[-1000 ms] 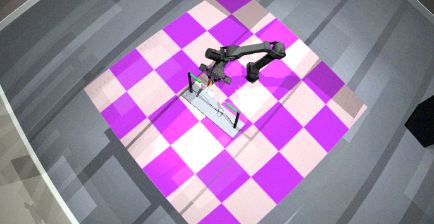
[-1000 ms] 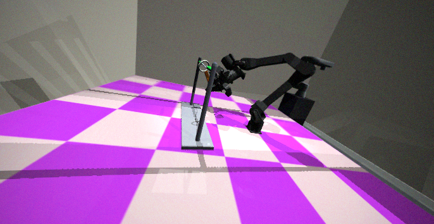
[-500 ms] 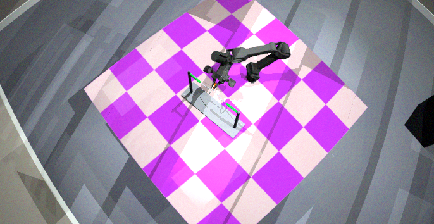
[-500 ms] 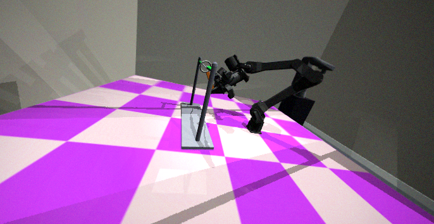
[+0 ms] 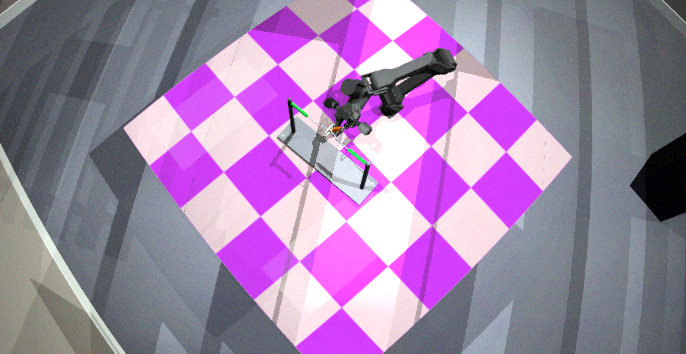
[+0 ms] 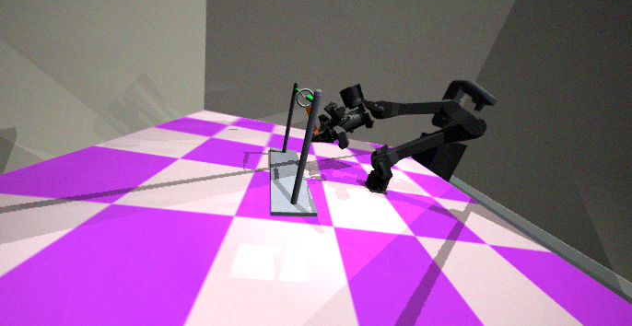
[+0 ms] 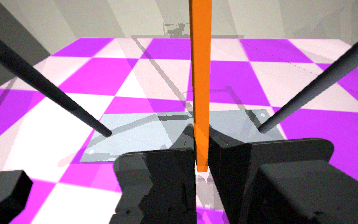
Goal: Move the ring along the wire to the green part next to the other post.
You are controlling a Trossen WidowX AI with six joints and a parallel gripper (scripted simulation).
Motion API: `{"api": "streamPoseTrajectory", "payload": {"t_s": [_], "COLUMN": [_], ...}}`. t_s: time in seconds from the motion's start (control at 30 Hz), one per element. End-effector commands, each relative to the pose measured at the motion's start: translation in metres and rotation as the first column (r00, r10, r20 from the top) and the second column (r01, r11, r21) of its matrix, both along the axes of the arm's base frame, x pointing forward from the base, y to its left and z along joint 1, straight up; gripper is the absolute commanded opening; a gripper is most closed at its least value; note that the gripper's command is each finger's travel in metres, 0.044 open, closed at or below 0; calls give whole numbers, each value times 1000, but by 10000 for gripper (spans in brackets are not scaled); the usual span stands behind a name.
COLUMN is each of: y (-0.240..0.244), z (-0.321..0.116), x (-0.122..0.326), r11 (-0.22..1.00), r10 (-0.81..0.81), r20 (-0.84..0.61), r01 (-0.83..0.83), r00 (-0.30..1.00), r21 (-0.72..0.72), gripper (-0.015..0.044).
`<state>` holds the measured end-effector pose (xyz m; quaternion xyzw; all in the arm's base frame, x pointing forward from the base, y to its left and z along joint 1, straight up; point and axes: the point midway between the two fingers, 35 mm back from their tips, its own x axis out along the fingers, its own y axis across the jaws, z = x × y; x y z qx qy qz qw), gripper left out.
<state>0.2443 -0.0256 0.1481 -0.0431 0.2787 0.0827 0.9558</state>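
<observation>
The ring is around the wire, over the thin grey stretch between the green part by the upper-left post and the green part by the lower-right post in the top view. Whether it touches the grey wire is too small to tell. The orange handle leads from the ring down to my gripper, which is shut on the handle's lower end. The ring is out of the wrist view.
The posts stand on a pale grey base plate on the checkered table top. In the wrist view one post slants at the left and the other at the right. The arm reaches in from the side opposite the plate.
</observation>
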Motion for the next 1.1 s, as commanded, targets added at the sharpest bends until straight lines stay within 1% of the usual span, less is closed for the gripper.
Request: {"api": "streamPoseTrajectory", "payload": {"t_s": [0.0,0.73,1.07], "y": [12,62,80], "z": [-2,3,7], "x": [-2,-1,1], "r11": [997,944,925], "r10": [-52,-243,-279], "r20": [0,-33,-37], "r01": [52,245,279], "r00": [999,969,959], "r21": [51,223,259], "gripper": [-150,-150,-150]}}
